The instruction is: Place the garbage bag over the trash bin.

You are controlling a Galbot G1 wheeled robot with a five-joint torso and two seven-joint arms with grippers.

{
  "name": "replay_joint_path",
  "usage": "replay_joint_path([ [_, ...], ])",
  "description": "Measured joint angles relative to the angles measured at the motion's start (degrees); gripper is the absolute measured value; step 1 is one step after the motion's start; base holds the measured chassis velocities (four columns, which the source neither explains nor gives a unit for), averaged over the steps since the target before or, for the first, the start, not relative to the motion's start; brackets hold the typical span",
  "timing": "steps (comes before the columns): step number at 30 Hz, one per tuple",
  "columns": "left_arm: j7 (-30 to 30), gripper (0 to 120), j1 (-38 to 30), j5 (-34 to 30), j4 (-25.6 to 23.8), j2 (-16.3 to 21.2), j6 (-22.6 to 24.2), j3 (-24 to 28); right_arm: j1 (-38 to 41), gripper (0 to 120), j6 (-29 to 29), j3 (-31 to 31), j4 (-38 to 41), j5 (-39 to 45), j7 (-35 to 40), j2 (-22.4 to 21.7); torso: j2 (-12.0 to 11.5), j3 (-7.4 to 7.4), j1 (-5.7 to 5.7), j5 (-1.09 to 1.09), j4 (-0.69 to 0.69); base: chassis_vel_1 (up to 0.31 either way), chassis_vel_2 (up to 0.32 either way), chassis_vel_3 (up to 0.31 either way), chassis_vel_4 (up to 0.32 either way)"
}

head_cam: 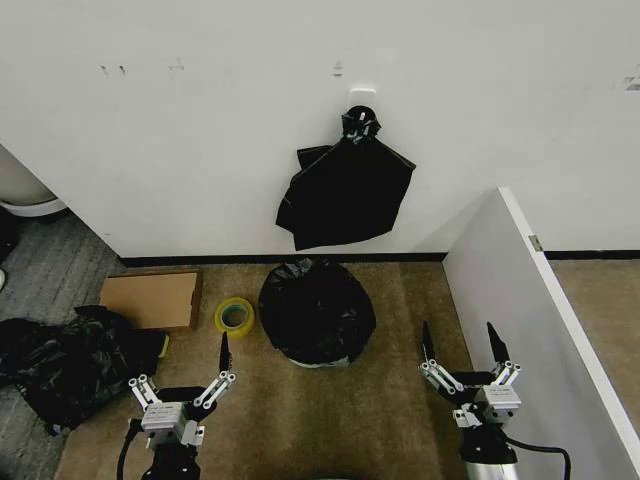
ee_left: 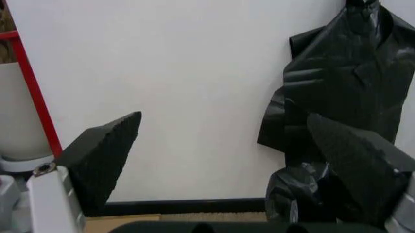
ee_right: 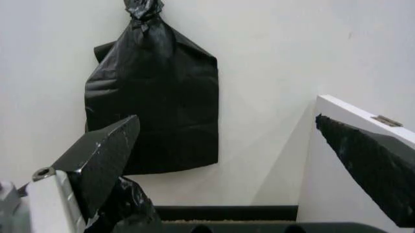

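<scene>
The left gripper (head_cam: 224, 362) hangs high over the brown carpet (head_cam: 390, 420), with its two black fingers spread apart and nothing between them. The right gripper (head_cam: 459, 350) hangs beside it, close to the white divider panel (head_cam: 530, 320), and its fingers are spread apart too, holding nothing.

A little farther on, near the wall, stands the trash bin (head_cam: 322, 360). The garbage bag (head_cam: 316, 308) covers its top and hangs down its sides, so only a small bit of cream-white peeks out at the bottom. Just to the left of the bin lies a yellow tape roll (head_cam: 235, 316), then a flat cardboard box (head_cam: 151, 299). A big lumpy black heap (head_cam: 70, 365) sits at the left side of the floor.

Up on the white wall (head_cam: 200, 120), a bunch of flat black bags (head_cam: 345, 195) hangs from a hook (head_cam: 361, 97).
</scene>
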Motion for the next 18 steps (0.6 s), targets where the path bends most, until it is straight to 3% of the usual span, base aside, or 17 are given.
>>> replay_joint_path([
  [18, 0.0, 100, 0.0, 0.0, 0.0, 0.0, 0.0, 0.0, 0.0, 100, 0.0, 0.0, 0.0, 0.0, 0.0, 0.0, 0.0, 0.00, 0.00, 0.00, 0.00, 0.000, 0.000, 0.000, 0.000],
])
